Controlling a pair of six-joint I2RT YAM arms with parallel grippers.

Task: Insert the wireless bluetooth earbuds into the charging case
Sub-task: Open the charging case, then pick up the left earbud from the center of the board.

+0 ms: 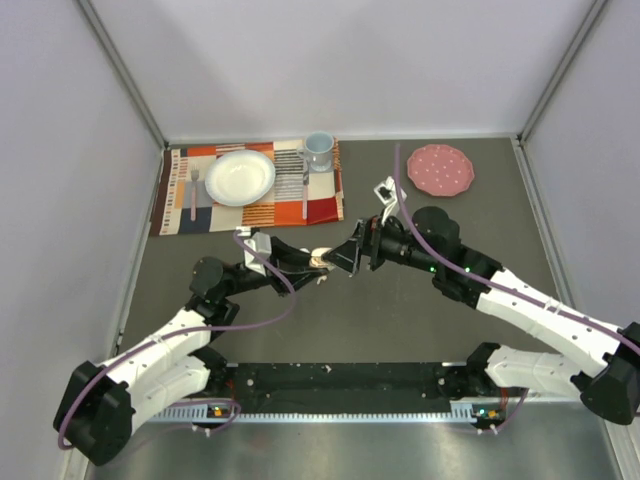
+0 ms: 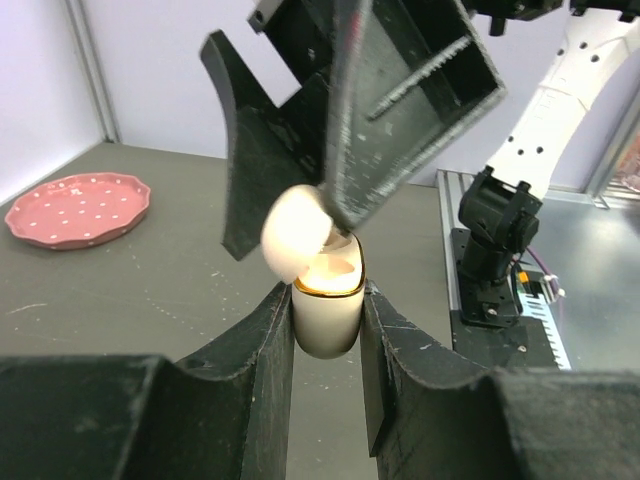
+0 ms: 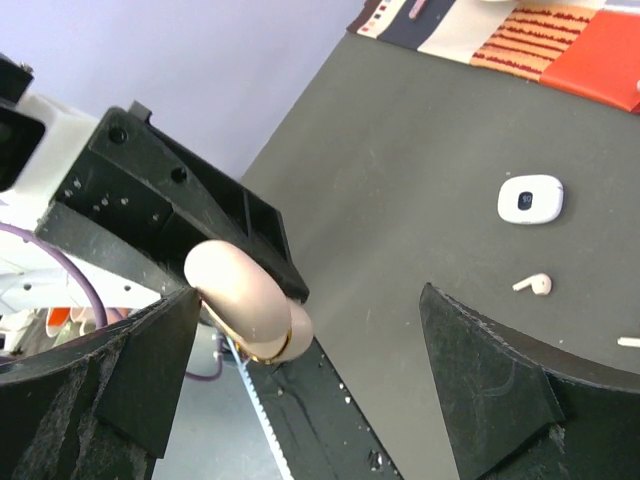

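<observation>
We have the left tool (image 1: pixel 305 262) pinching the charging case (image 2: pixel 326 315) with its lid (image 2: pixel 292 232) open, presumably to steady it for loading, the right tool (image 1: pixel 350 257) spread beside the lid, one earbud (image 3: pixel 533 284) lying on the counter (image 3: pixel 420 150)

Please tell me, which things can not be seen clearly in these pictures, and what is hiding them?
1. Inside of the charging case: left wrist view, covered by the right gripper and glare; its contents cannot be confirmed.
2. White piece: right wrist view, cut off by the right edge.
3. Loose earbud: top view, too small to see in detail there.
</observation>
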